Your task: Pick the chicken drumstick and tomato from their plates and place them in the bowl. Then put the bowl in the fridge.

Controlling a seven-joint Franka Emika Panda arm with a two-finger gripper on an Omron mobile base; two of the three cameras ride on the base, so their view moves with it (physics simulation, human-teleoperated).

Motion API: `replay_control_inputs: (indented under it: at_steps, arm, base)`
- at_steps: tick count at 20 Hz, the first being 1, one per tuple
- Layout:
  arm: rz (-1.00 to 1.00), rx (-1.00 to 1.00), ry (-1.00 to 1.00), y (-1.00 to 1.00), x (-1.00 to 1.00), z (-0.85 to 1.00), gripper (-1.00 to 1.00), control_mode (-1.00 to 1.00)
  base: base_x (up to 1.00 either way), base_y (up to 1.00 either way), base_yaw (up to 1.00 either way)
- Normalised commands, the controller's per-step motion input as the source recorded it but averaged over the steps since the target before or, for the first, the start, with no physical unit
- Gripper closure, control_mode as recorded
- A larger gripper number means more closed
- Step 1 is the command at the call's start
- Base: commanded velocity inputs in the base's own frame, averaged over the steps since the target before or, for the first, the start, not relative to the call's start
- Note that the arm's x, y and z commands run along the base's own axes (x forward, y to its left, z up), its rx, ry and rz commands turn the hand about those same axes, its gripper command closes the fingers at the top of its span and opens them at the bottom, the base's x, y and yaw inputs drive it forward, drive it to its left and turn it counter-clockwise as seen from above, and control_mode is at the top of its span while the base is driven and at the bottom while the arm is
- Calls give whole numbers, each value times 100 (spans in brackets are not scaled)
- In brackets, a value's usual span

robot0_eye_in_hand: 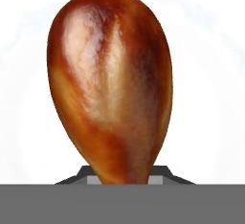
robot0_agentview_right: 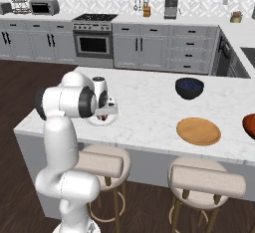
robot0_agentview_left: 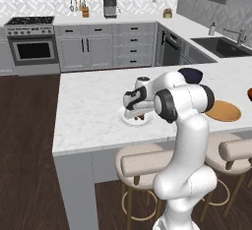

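Observation:
The brown chicken drumstick (robot0_eye_in_hand: 110, 84) lies on the glossy white plate (robot0_agentview_left: 123, 117) near the island's front edge, meaty end away from the hand. My gripper (robot0_eye_in_hand: 124, 173) reaches down onto that plate, its jaws closed against the drumstick's thin end. From the base views the hand (robot0_agentview_left: 138, 114) (robot0_agentview_right: 103, 113) covers most of the plate (robot0_agentview_right: 112, 121), and a dark sliver of drumstick (robot0_agentview_left: 140, 118) shows under it. The tan wooden plate (robot0_agentview_left: 224, 111) (robot0_agentview_right: 198, 131) sits to the right with nothing on it. The reddish-brown bowl (robot0_agentview_left: 250, 94) (robot0_agentview_right: 250, 126) is cut off by the right edge. The tomato and the fridge are out of view.
A dark blue bowl (robot0_agentview_left: 191, 74) (robot0_agentview_right: 189, 87) stands further back on the island. Padded stools (robot0_agentview_left: 142, 162) (robot0_agentview_right: 206, 179) line the island's near side below the counter edge. A stove and grey cabinets run along the back wall.

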Motion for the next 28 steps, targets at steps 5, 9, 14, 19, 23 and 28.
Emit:
replay_control_inputs:
  at_steps: [5, 9, 14, 19, 23, 28]
  arm:
    - [0, 0, -16, 0, -94, 47, 100, -100]
    - [-5, 0, -20, -1, -97, 74, 100, -100]
    - [-16, 0, -4, -7, -90, 94, 100, -100]
    - [-17, 0, 0, -10, -92, 95, 100, -100]
    - [-11, 0, 0, -16, -79, 65, 100, -100]
    - [-6, 1, 0, -8, -78, 47, 100, -100]
  base:
    - [0, 0, 0]
    - [0, 0, 0]
    - [0, 0, 0]
    - [0, 0, 0]
    - [0, 0, 0]
    - [0, 0, 0]
